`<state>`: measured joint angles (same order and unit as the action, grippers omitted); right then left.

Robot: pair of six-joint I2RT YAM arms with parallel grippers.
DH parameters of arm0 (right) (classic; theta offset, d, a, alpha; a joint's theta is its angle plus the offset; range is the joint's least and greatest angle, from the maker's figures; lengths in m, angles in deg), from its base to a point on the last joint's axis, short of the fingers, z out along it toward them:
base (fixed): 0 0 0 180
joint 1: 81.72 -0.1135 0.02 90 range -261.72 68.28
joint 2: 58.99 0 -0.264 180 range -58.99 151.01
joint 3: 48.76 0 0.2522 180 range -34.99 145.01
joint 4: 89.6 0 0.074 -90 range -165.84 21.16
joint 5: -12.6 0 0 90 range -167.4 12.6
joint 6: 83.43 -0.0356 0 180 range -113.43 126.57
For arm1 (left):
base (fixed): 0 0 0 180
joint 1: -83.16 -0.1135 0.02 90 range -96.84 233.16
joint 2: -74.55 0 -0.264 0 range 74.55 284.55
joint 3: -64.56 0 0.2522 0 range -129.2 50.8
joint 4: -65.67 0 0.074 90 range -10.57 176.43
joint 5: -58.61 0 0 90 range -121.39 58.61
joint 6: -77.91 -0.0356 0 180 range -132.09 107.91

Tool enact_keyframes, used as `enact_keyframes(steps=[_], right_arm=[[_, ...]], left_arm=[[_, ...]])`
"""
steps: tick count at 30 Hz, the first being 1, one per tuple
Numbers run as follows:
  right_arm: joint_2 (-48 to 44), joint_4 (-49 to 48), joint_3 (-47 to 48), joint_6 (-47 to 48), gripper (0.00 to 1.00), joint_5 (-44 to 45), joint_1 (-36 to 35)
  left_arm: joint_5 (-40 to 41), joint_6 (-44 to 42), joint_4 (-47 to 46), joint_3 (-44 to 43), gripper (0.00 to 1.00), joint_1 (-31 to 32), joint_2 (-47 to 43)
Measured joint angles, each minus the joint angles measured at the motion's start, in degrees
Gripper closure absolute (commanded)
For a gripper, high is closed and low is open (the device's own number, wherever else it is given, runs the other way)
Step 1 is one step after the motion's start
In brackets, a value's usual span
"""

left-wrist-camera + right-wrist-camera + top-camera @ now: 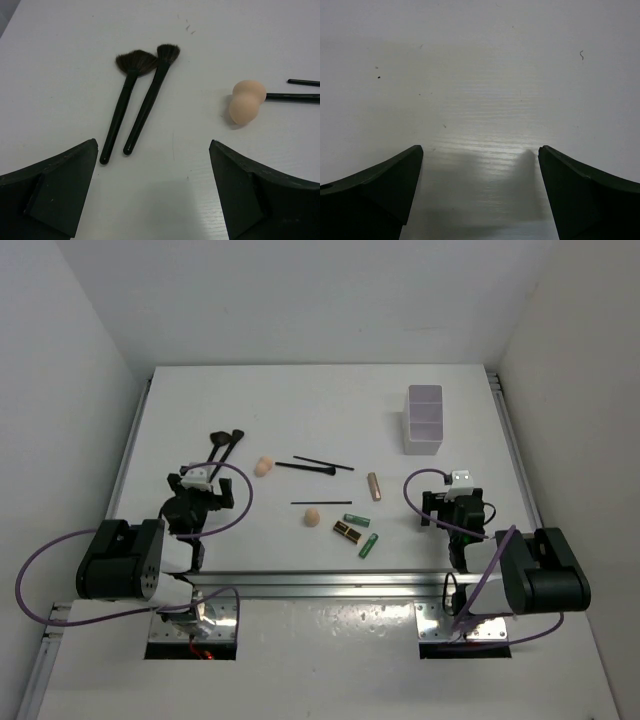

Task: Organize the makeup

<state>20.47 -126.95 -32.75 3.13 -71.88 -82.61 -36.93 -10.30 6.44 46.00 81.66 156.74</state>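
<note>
Two black fluffy-headed brushes (224, 445) lie at the left, also in the left wrist view (135, 100). One peach sponge (264, 466) lies beside them, seen too in the left wrist view (246, 101); the other sponge (312, 516) lies mid-table. Thin black pencils (322, 464) lie in the middle. A copper tube (374, 486), a black-gold lipstick (347, 532) and two green tubes (368, 545) lie nearer the front. My left gripper (198, 483) is open and empty, short of the brush handles. My right gripper (447, 502) is open and empty over bare table (480, 100).
A translucent white three-compartment box (423, 418) stands at the back right. A metal rail (330, 585) runs along the table's near edge. White walls close in the left, right and back sides.
</note>
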Motion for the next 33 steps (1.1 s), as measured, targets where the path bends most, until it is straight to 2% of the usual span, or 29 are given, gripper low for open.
enact_keyframes(steps=[4, 9, 11, 15, 19, 22, 23, 24, 26, 27, 28, 29, 30, 32, 33], right_arm=[[-2.89, 4.28, 0.13, -0.35, 0.0, 0.57, 0.0], [-9.01, 22.97, 8.07, -0.35, 0.0, -0.04, 0.0], [-10.43, 31.01, 13.66, 0.37, 0.0, -0.48, -0.24], [-12.87, 45.38, 23.69, 5.4, 0.0, 4.81, -3.69], [-16.02, 52.68, 28.81, 12.09, 0.0, 12.15, -6.51], [-17.38, 57.29, 32.41, 13.6, 0.0, 13.57, -6.4], [-17.51, 58.77, 34.07, 13.6, 0.03, 12.13, -6.03], [-17.53, 60.48, 35.98, 13.66, 0.13, 9.68, -5.16], [-17.25, 63.21, 39.74, 13.4, 0.26, 3.96, -4.11], [-16.65, 64.06, 41.72, 12.9, 0.33, 1.38, -3.69], [-15.87, 64.74, 43.76, 12.31, 0.46, -1.14, -3.39], [-14.93, 65.51, 45.46, 12.04, 0.51, -3.04, -3.32], [-13.77, 66.27, 47.12, 10.99, 0.54, -4.96, -3.34], [-11.45, 67.52, 49.29, 9.18, 0.53, -7.8, -3.39], [-10.45, 68.19, 49.79, 8.46, 0.52, -8.81, -3.45]], left_arm=[[0.0, 0.0, 0.0, 0.0, 0.0, 0.0, 0.0], [-0.55, -0.07, 0.17, -0.02, 0.0, 0.0, -0.2], [-2.14, -0.42, 3.8, -1.01, 0.0, -0.17, -1.92], [-7.28, -5.05, 23.1, -11.78, 0.0, 0.04, -9.44], [-9.46, -12.68, 38.77, -25.33, 0.0, 0.81, -14.58], [-10.99, -18.23, 51.47, -33.81, 0.0, 1.38, -14.73], [-11.1, -19.37, 56.06, -38.07, 0.0, 1.53, -12.61], [-11.3, -20.15, 60.72, -42.8, 0.0, 1.55, -9.75], [-11.52, -21.24, 70.34, -52.46, 0.0, 1.55, -2.86], [-11.65, -21.66, 75.25, -57.92, 0.03, 1.53, 1.64], [-11.69, -21.57, 79.25, -62.42, 0.1, 1.16, 5.66], [-12.04, -21.07, 82.55, -65.88, 0.18, 0.85, 9.14], [-12.44, -20.55, 85.55, -68.41, 0.33, 0.44, 12.13], [-13.33, -19.52, 90.82, -71.43, 0.46, -1.01, 16.96], [-13.46, -19.04, 92.78, -72.46, 0.62, -1.7, 18.93]])
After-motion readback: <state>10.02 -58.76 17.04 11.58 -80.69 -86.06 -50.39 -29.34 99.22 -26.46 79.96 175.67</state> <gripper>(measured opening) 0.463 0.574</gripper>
